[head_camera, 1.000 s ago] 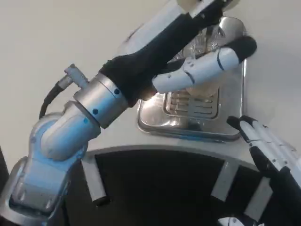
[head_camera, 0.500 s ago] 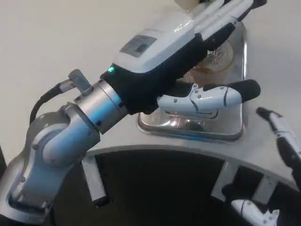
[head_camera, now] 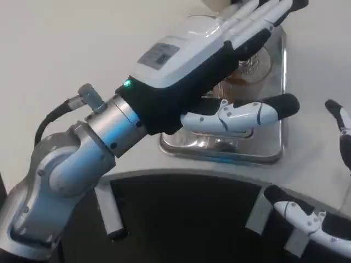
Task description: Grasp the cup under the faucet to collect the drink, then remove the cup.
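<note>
Left robot hand [head_camera: 219, 55] stretches across frame centre toward 1 o'clock, white back up, fingers [head_camera: 258, 16] straight and spread, thumb [head_camera: 247, 114] sticking out toward 3 o'clock; wide, holding nothing. It hovers over one clear cup [head_camera: 248, 68] with a little brownish drink in the bottom, at about 1 o'clock of the frame. The cup stands on the steel drip tray [head_camera: 277, 142], probably placed there so it sits below the faucet; a pale rounded part [head_camera: 215, 4] at the top edge, 12 o'clock, may be the dispenser, cannot tell. The hand covers much of the cup, so contact between palm and rim is not visible; judged as above or beside it, no wrap around it. Spread pose reads as either an approach to the grasp or a press up top, unsure which. Right robot hand [head_camera: 312, 222] is at 4–5 o'clock, low and off the bench [head_camera: 66, 49] edge, well apart from the cup, moving and turning; fingers partly cut by the frame, cannot tell wide or narrow. A black-tipped finger [head_camera: 337, 112] shows at 3 o'clock on the frame edge. Count: one cup, one tray, two hands, one bench. Task looks partway: drink in cup, cup not removed.
</note>
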Robot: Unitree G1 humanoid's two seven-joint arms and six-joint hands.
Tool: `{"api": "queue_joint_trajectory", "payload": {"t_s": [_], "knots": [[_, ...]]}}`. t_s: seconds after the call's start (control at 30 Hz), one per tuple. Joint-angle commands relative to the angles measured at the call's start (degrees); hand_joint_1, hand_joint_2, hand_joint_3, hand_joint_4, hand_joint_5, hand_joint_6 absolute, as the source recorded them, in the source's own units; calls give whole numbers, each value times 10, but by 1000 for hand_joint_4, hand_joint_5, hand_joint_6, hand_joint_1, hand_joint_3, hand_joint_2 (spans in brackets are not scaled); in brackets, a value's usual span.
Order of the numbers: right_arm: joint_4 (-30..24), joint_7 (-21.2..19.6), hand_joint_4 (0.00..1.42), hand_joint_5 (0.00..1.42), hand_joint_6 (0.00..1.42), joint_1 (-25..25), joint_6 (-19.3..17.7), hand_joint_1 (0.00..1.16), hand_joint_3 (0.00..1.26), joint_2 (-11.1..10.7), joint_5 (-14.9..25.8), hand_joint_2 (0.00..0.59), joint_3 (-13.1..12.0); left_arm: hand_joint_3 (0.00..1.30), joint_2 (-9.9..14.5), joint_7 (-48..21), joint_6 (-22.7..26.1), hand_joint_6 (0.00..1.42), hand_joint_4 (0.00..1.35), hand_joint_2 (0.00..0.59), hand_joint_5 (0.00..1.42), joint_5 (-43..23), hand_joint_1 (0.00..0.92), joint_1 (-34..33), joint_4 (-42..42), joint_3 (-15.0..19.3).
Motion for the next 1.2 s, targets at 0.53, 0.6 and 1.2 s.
{"api": "queue_joint_trajectory", "payload": {"t_s": [0.53,0.6,1.2], "knots": [[134,-150,0,25,140,-109,36,1162,3,-6,65,209,30,0,-3,-15,7,0,0,239,0,25,0,27,-3,-22],[146,-158,0,25,151,-124,39,1162,5,-9,64,214,34,0,-3,-13,6,0,0,239,0,27,0,30,-1,-21],[215,-209,0,25,144,-221,97,1058,0,-3,72,294,57,0,0,1,-3,0,0,239,0,35,0,38,9,-21]]}}
